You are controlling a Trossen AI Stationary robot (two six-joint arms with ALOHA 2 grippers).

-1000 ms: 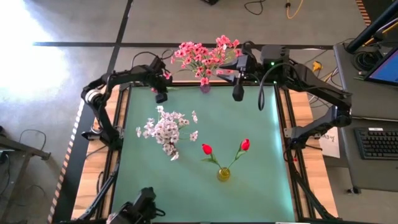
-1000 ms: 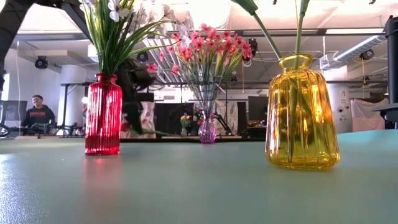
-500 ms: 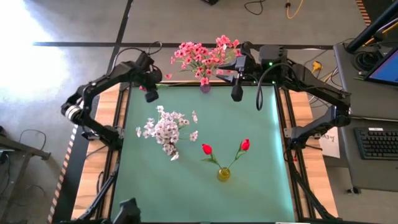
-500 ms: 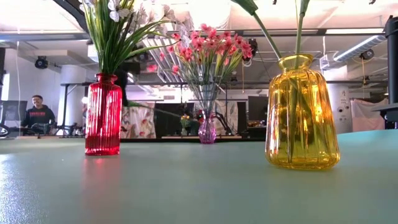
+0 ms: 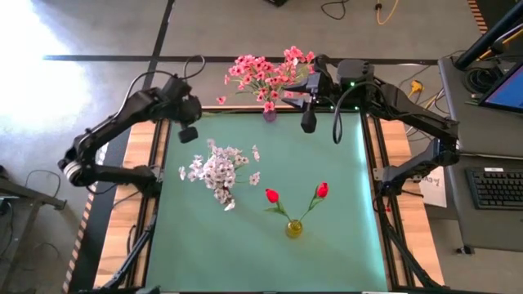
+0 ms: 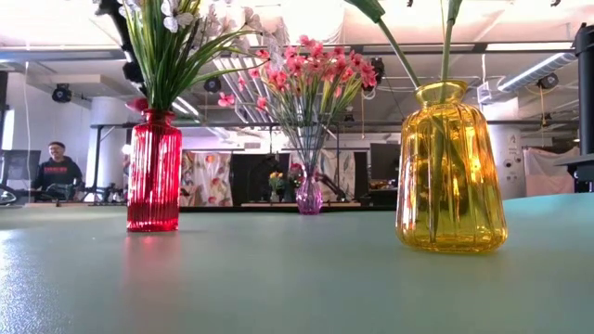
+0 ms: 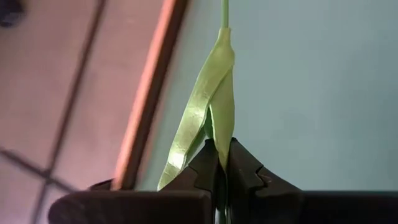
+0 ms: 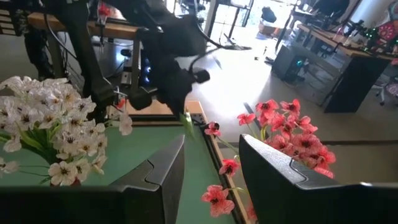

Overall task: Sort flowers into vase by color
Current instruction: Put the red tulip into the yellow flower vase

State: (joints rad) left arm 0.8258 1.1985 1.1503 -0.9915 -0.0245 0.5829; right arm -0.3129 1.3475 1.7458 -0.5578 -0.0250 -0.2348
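Observation:
My left gripper (image 5: pixel 189 134) hangs above the table's far left corner, shut on a pink flower spray (image 8: pixel 214 129) with a thin green stem and leaf (image 7: pixel 211 93). In the low view one of its pink blossoms (image 6: pixel 139 104) shows under the gripper (image 6: pixel 132 70), behind the white flowers. A small purple vase (image 5: pixel 270 115) at the far edge holds the pink flowers (image 5: pixel 265 73). White flowers (image 5: pixel 216 171) stand in a red vase (image 6: pixel 154 172), and two red buds (image 5: pixel 271 196) in a yellow vase (image 5: pixel 293 229). My right gripper (image 5: pixel 309 122) waits open beside the purple vase. My left gripper pinches the spray's green leaf and stem (image 7: pixel 219 134) between its two fingertips. The fingers slant down from above and lie along the stem, which runs on past them. The spray is lifted clear of the table, with its blossoms back beside the gripper.
The green mat (image 5: pixel 343 204) has bare room on its right half and along the near edge. Black frame rails (image 5: pixel 374 163) and wooden side boards border it. A person (image 6: pixel 58 172) sits far behind the table in the room.
My left gripper, still shut on the pink spray, has risen and drawn back toward the table's left edge, away from the purple vase. The spray has gone up with it, clear of the table.

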